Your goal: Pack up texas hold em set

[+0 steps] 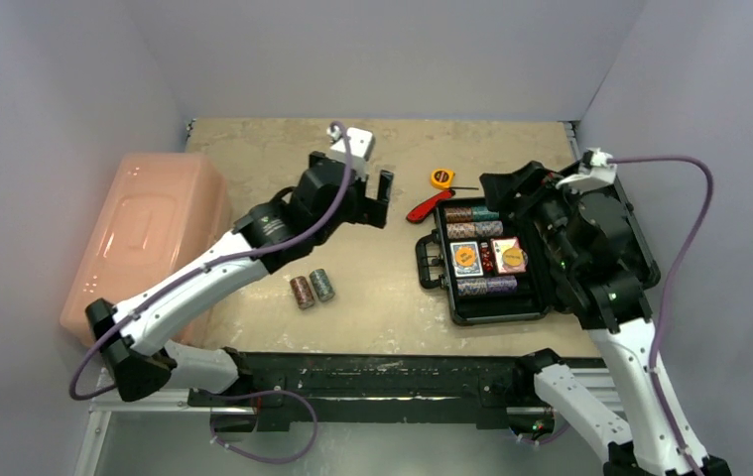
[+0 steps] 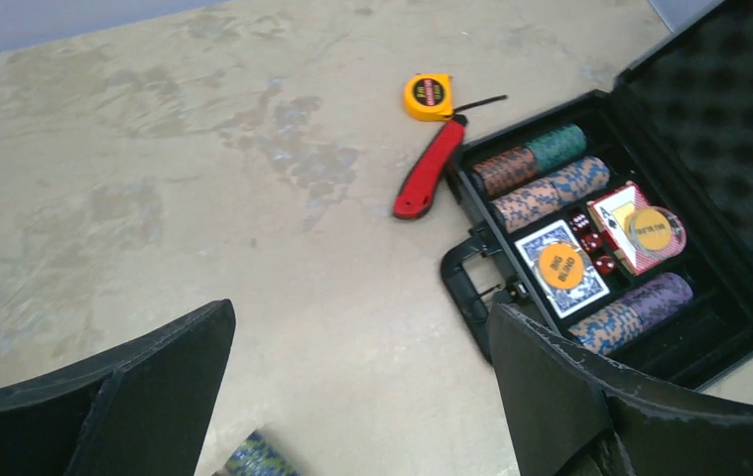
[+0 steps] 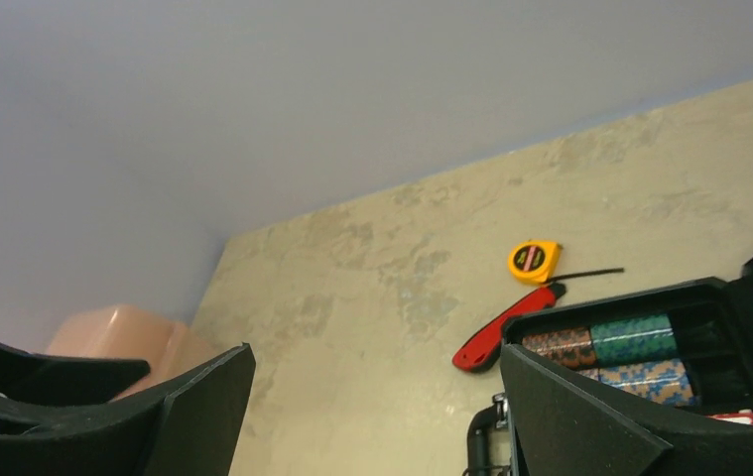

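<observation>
The table (image 1: 253, 159) is a mottled beige stone slab walled by grey panels at 12, 9 and 3 o'clock. Its middle lies open from the far edge down to the arms' rail. A rounded, glossy pink bin (image 1: 154, 233) fills the 9 o'clock edge. At 3 o'clock the black hard case (image 1: 501, 315) lies open, handle (image 1: 427, 260) facing the centre, its egg-crate foam lid (image 2: 729, 119) tipped back under the right arm.

The left pincer (image 2: 360, 312) hangs released and empty over the centre, fingers wide. The right pincer (image 3: 377, 349) is likewise spread with nothing in it, above the case.

Inside the case, speckled chip rolls (image 2: 551, 193) line the far and near rows. Between them sit a blue deck (image 2: 590, 293) and a red deck (image 2: 618, 208), each topped by an orange disc (image 2: 559, 266). Two loose rolls (image 1: 302, 292) lie side by side near 7 o'clock. A red-handled tool (image 2: 430, 169) touches the case's far corner at 1 o'clock, and a yellow tape measure (image 2: 428, 95) sits just beyond it. Tiny red dice (image 2: 590, 238) sit between the decks.
</observation>
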Controlling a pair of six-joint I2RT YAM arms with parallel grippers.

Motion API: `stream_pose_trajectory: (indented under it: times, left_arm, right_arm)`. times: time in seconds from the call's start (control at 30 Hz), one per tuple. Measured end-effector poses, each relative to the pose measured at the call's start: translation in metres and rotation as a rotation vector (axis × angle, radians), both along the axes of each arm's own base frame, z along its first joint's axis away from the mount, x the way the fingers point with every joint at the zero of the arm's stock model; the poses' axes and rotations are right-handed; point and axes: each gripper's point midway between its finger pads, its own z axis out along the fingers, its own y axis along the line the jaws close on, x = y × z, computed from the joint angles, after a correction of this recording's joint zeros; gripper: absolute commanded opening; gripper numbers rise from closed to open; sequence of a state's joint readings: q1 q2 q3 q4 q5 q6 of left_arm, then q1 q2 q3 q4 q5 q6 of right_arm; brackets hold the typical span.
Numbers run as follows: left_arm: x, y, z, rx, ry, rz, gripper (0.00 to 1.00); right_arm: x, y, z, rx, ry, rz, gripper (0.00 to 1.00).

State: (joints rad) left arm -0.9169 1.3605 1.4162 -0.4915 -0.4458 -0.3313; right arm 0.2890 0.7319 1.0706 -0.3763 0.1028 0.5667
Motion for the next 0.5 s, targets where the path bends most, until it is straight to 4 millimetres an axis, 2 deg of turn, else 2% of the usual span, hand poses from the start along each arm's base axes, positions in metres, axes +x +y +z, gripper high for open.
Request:
stream_pose_trajectory:
  times: [0.13, 0.2, 0.37, 0.5]
  left_arm:
    - [-0.005, 0.049, 0.01, -0.014, 0.003, 0.083, 0.99]
    - [-0.011, 0.067, 0.013, -0.006, 0.0, 0.111, 0.98]
    - [-0.032, 0.102, 0.023, 0.02, -0.008, 0.151, 1.0]
    - [-0.044, 0.126, 0.037, 0.045, -0.053, 0.165, 1.0]
  right_arm:
    - [0.017, 0.024, -0.024, -0.02, 0.084, 0.101, 0.99]
    - [0.022, 0.032, -0.034, -0.03, 0.119, 0.135, 0.99]
    - [0.028, 0.056, -0.055, -0.059, 0.182, 0.215, 0.98]
    - [0.029, 0.085, -0.071, -0.095, 0.232, 0.295, 0.97]
